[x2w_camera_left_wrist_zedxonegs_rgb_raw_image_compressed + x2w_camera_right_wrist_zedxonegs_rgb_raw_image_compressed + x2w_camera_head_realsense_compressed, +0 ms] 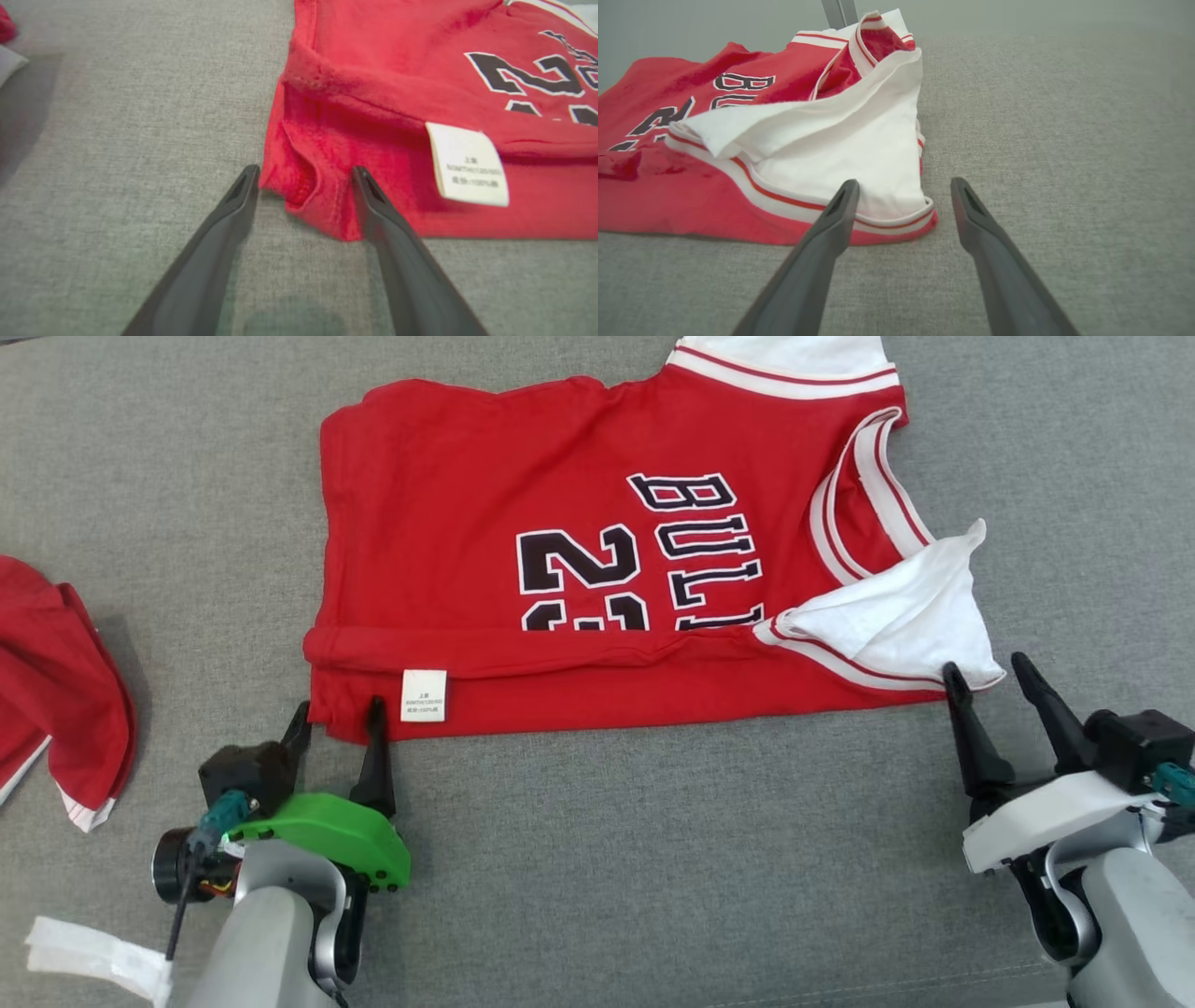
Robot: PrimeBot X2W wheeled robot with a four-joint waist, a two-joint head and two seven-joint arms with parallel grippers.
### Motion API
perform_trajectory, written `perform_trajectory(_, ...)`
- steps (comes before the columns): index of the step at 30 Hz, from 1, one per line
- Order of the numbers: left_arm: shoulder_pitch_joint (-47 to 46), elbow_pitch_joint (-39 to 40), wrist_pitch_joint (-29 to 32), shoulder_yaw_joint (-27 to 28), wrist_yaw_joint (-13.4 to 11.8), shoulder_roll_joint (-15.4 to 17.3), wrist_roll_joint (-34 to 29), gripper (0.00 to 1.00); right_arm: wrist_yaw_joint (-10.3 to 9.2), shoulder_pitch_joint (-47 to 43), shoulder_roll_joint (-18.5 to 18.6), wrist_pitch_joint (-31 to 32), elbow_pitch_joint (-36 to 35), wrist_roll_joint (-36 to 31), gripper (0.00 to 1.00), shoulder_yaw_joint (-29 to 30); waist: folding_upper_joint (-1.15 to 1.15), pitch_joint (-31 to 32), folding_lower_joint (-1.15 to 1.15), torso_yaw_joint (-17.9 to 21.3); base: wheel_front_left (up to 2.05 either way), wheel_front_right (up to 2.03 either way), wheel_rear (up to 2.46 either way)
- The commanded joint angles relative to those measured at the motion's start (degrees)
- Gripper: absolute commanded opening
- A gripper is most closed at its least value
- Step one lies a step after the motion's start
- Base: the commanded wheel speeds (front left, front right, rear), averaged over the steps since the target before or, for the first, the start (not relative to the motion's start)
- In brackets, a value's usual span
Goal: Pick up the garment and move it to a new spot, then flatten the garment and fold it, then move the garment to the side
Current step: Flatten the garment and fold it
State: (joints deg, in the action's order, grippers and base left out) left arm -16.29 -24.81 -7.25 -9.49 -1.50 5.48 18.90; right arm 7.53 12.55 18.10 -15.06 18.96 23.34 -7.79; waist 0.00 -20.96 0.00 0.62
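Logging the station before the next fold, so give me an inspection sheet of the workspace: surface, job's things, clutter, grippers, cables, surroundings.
Surface: grey fabric surface, woven.
Job's things: red jersey lies spread, near edge folded over, white label showing, white sleeve rumpled at its right corner.
Clutter: second red garment at the left edge; white strip at lower left.
Grippers: left gripper open, astride the jersey's near left corner; right gripper open at the sleeve corner.
Cables: dark cable at the left wrist.
Surroundings: grey post beyond the jersey.
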Motion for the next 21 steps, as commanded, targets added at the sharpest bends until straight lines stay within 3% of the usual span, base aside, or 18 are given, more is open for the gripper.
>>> perform_trajectory(1,-1.1,-1.6,1.5,0.2,0.7,-0.1,1.4,1.0,-0.09,1.8,0.3,-0.1,1.1,0.8,1.0,-1.0,0.0,-0.8,0.0,-0.2,0.0,0.0,0.0)
perform_trajectory(4,-1.7,-4.4,4.4,0.2,2.9,-0.5,4.3,1.0,-0.09,3.9,0.6,-0.1,4.6,3.4,1.0,-3.4,0.0,-1.2,0.0,-0.2,0.0,0.0,0.0)
perform_trajectory(5,-1.7,-5.0,5.5,-0.3,3.8,-0.7,4.7,0.69,-0.09,4.6,0.6,-0.1,5.6,4.4,0.83,-4.2,0.0,-1.2,0.0,-0.2,0.0,0.0,0.0)
perform_trajectory(6,-1.7,-5.3,6.0,-0.4,4.1,-0.7,5.0,0.24,-0.09,5.2,0.8,-0.1,5.9,5.1,0.34,-4.7,0.0,-1.2,0.0,-0.3,0.0,0.0,0.0)
perform_trajectory(7,-1.5,-5.2,6.4,-0.4,4.6,-0.8,5.9,0.0,-0.09,5.8,1.0,-0.1,5.9,6.0,0.0,-4.8,0.0,-1.2,0.0,-0.3,0.0,0.0,0.0)
perform_trajectory(12,-0.1,-1.0,4.7,-0.7,5.0,-0.4,6.0,0.0,-0.09,4.7,2.0,-0.1,3.7,8.3,0.0,-3.5,0.0,-0.9,0.0,-0.8,0.0,0.0,0.0)
perform_trajectory(21,6.5,11.3,6.3,-0.7,2.0,2.2,4.5,0.0,-0.1,-4.4,2.7,-0.1,-4.0,7.8,0.0,1.4,0.0,2.4,0.0,-1.5,0.0,0.0,0.0)
